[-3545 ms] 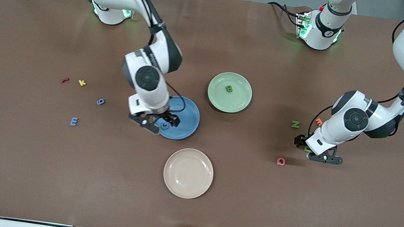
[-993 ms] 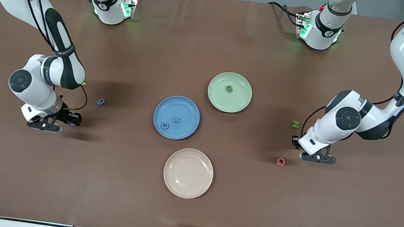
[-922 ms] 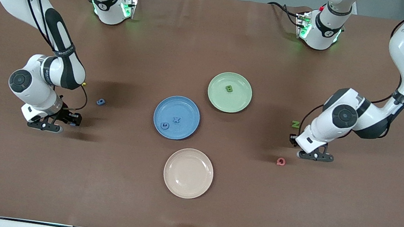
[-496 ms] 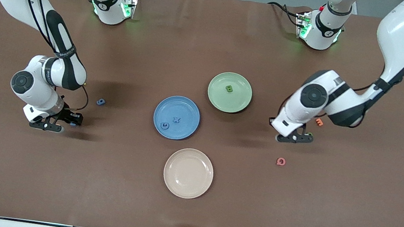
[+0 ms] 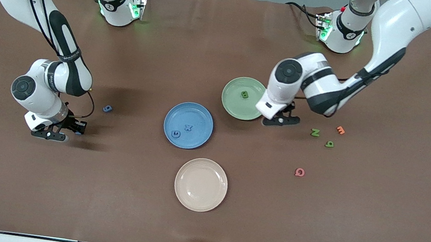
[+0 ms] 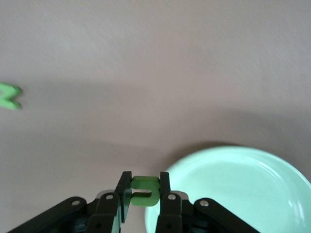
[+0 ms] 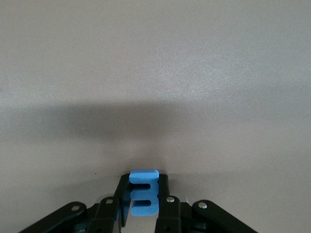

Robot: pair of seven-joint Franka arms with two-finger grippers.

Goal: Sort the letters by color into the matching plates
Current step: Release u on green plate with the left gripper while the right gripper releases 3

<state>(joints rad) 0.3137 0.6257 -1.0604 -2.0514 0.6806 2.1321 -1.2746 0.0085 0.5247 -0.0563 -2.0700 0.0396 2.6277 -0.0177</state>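
Observation:
My left gripper [image 5: 283,120] is shut on a green letter [image 6: 146,190] and hangs at the rim of the pale green plate [image 5: 238,106], on the side toward the left arm's end; the plate [image 6: 233,194] holds a green letter [image 5: 244,95]. A green N [image 5: 314,132] and a green 9 [image 5: 329,144] lie on the table. My right gripper [image 5: 67,130] sits low at the right arm's end, shut on a blue letter [image 7: 144,199]. The blue plate [image 5: 201,115] holds a blue X [image 5: 187,127] and another blue letter [image 5: 175,133]. A blue 9 [image 5: 107,108] lies loose.
A beige plate [image 5: 201,184] stands nearer the front camera than the blue plate. An orange letter [image 5: 340,130] lies beside the green N, and a red Q [image 5: 299,172] lies nearer the camera. The brown table surface [image 5: 127,192] stretches wide around them.
The left arm has carried the green letter from beside the green N to the green plate's rim. The right gripper has closed on the blue letter and hardly moved.

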